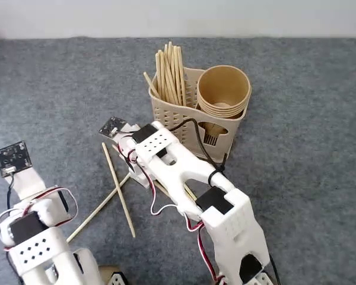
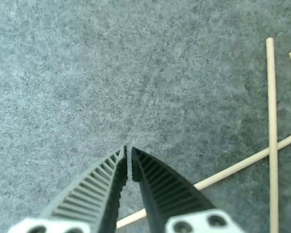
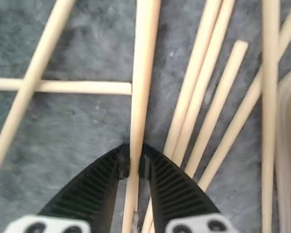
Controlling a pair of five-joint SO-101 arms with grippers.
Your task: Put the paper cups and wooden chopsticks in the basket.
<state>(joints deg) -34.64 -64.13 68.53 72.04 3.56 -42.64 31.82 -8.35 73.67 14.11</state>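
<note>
Two wooden chopsticks are clamped together between the narrow jaws of the right gripper [image 3: 134,159], which grips them partway along their length, low over the grey carpet [image 1: 296,178]. Several loose chopsticks [image 3: 218,97] lie flat on the carpet just beside the held ones, some touching each other, and two more cross on their other side. In the high view the right arm [image 1: 184,172] extends to the foot of the basket [image 1: 166,113].

The basket stands upright on the carpet. One compartment holds a bundle of chopsticks [image 1: 169,71] standing on end and fanned slightly. The other holds a nested stack of paper cups [image 1: 223,89], mouths up.

The left gripper [image 2: 130,156] hangs over bare carpet with its jaws closed almost tip to tip and nothing between them. Near it lies a crossed pair of chopsticks [image 1: 117,189], between the two arms.
</note>
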